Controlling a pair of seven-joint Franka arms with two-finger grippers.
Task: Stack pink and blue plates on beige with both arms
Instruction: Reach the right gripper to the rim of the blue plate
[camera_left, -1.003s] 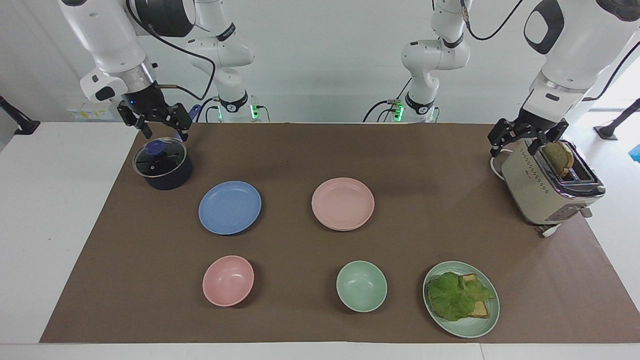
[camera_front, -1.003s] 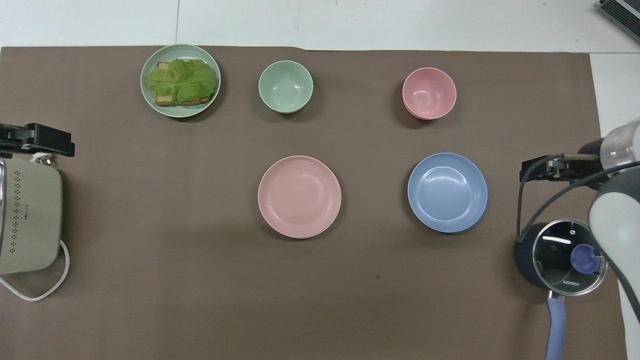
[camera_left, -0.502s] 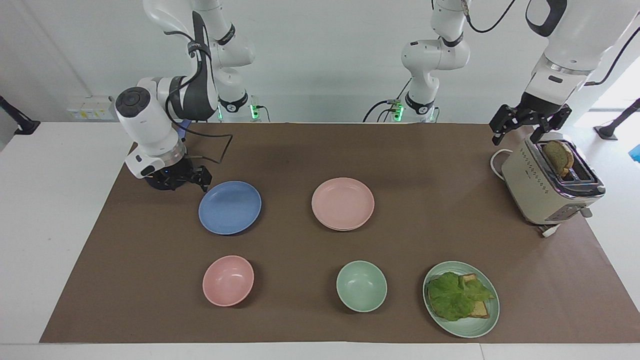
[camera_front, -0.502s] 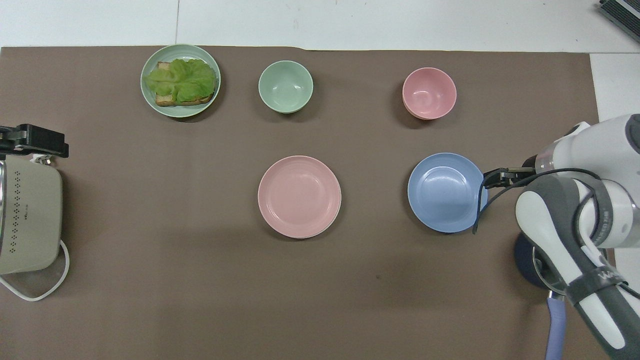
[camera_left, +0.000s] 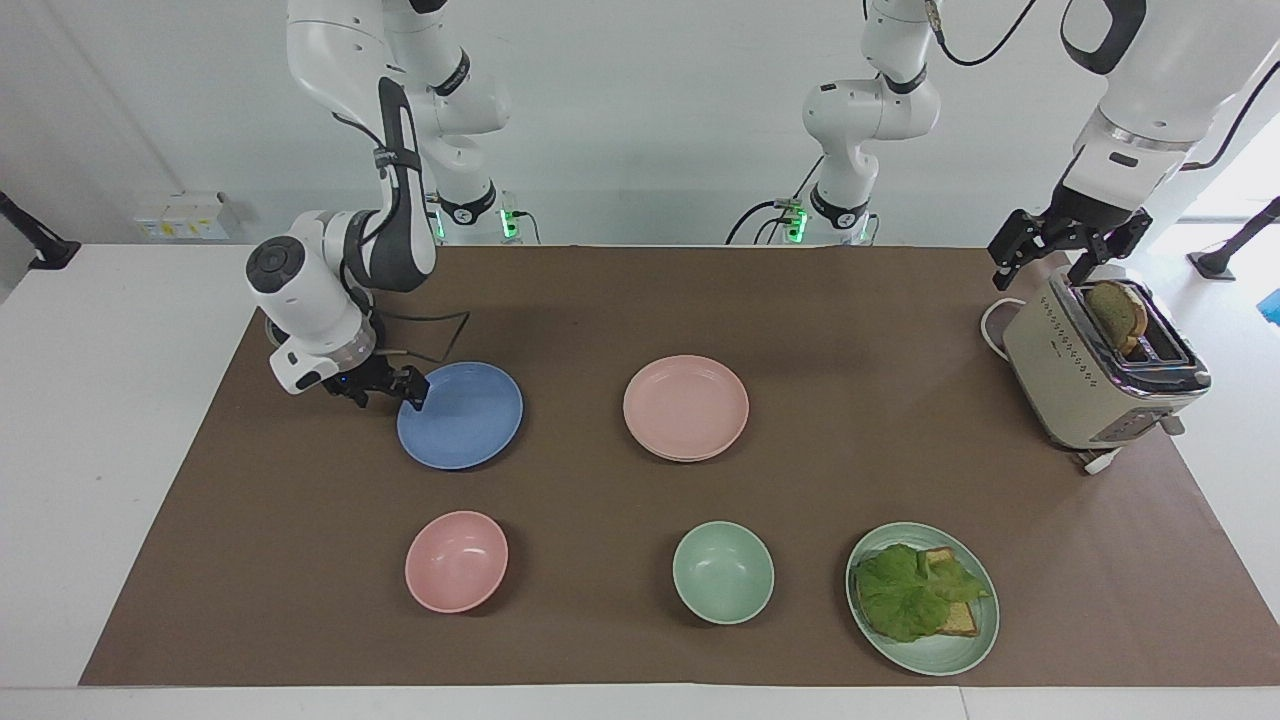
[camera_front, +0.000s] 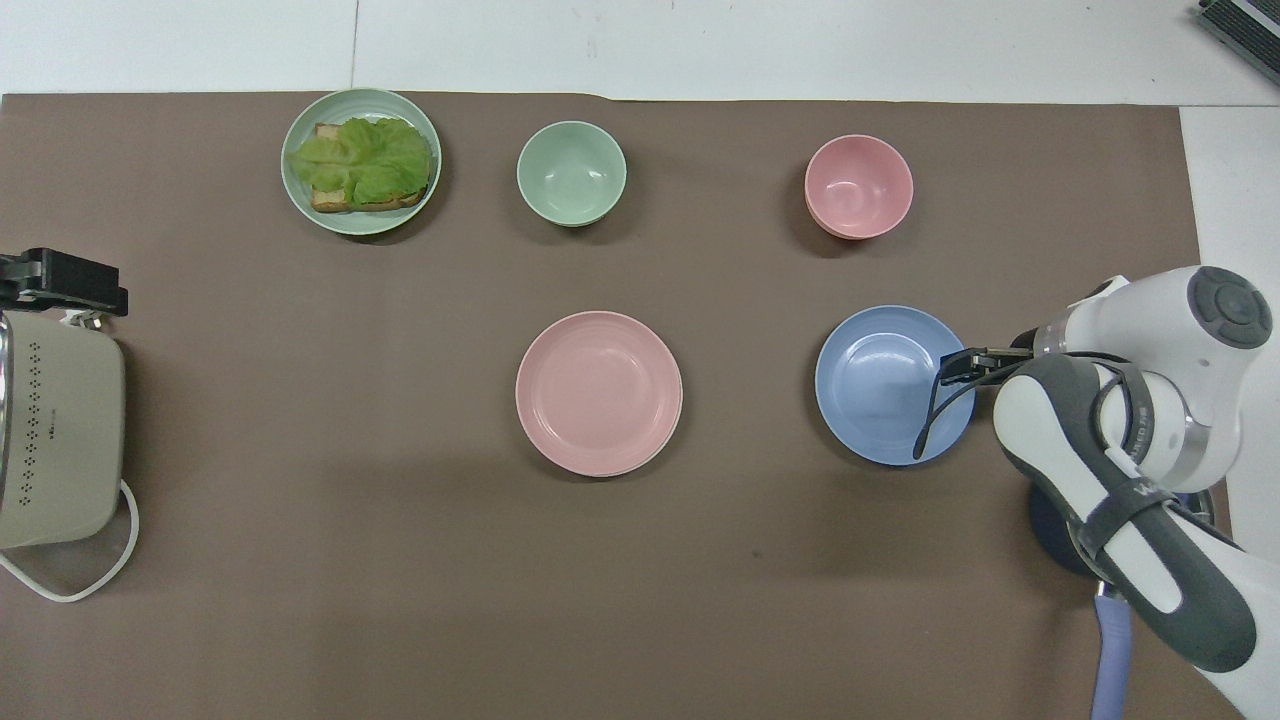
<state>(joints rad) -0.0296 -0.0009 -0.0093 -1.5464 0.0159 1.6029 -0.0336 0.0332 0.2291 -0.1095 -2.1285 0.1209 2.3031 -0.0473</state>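
Observation:
The blue plate (camera_left: 470, 420) (camera_front: 885, 385) lies on the brown mat toward the right arm's end. My right gripper (camera_left: 388, 390) (camera_front: 955, 365) is down low at that plate's rim on the right arm's side, open, with one fingertip (camera_left: 414, 391) over the rim. Mid-table, the pink plate (camera_left: 686, 402) (camera_front: 598, 390) rests on the beige plate (camera_left: 688, 459), of which only a thin rim edge peeks out. My left gripper (camera_left: 1065, 255) (camera_front: 70, 285) hangs open and empty above the toaster.
A beige toaster (camera_left: 1085, 385) holding a bread slice stands at the left arm's end. Farther from the robots sit a pink bowl (camera_left: 456, 560), a green bowl (camera_left: 723, 572) and a green plate (camera_left: 930, 665) with lettuce on toast. A dark pot (camera_front: 1050, 520) sits under the right arm.
My right arm swung down from above the pot to the blue plate's rim and edged onto it. The left gripper stayed above the toaster.

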